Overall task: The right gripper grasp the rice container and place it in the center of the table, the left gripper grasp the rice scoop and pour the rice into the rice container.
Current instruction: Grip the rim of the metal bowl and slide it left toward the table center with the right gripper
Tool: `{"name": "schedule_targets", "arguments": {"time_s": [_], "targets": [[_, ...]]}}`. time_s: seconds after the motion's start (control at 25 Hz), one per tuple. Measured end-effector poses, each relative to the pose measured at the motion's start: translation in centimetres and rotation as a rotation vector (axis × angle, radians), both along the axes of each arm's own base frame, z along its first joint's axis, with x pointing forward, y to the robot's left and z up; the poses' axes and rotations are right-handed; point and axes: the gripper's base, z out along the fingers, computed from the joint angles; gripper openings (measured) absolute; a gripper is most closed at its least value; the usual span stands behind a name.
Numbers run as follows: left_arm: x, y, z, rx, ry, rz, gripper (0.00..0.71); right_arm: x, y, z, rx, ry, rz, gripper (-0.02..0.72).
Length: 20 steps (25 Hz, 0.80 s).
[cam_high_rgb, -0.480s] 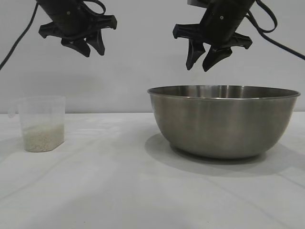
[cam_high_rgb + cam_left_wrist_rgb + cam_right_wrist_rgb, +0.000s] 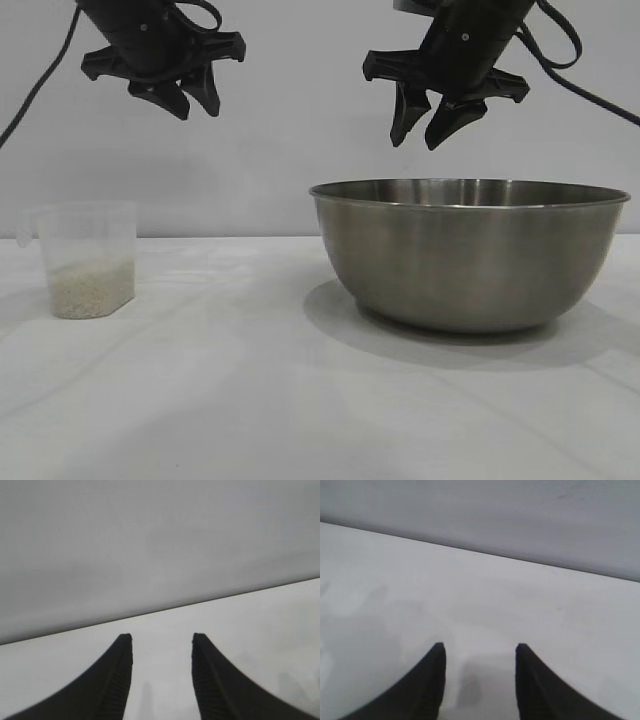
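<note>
Below the fingers of the right gripper, the rice container was seen resting on the white surface, its rolled rim well clear of the fingertips. The right gripper was held in the air above the nearer-left part of that rim, tilted downward, and its fingers were parted to a moderate gap with nothing between them. Only bare surface was shown between them in the right wrist view. No contact with the rice container was made.

Below and a little to the left of the left gripper, the rice scoop was found standing upright on the surface, well apart from the rice container. The rice was seen lying in the scoop's lower part, about a third of the way up its clear wall. A small side handle was visible at the scoop's upper left edge.

The left gripper was held high above the scoop, and its fingers were kept narrowly apart and empty. Between them only plain surface and the wall behind were shown.
</note>
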Motion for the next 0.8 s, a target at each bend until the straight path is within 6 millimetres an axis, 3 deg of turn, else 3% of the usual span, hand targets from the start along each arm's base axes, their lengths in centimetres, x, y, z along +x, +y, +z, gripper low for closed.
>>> {"name": "schedule_targets", "arguments": {"time_s": [0.16,0.32,0.52,0.8], "targets": [[-0.2,0.0,-0.3,0.012,0.031,-0.007,0.234,-1.0,-0.8,2.2,-0.029,0.025,0.019,0.295],[-0.2,0.0,-0.4,0.018,0.045,-0.01,0.234,-2.2,-3.7,4.0,-0.056,0.143,-0.006,0.295],[-0.2,0.0,-0.4,0.019,0.046,-0.011,0.234,-4.0,-6.9,4.4,-0.107,0.356,-0.023,0.295],[-0.3,0.0,-0.4,0.019,0.047,-0.011,0.234,-6.0,-7.7,3.9,-0.179,0.579,0.014,0.295]]}}
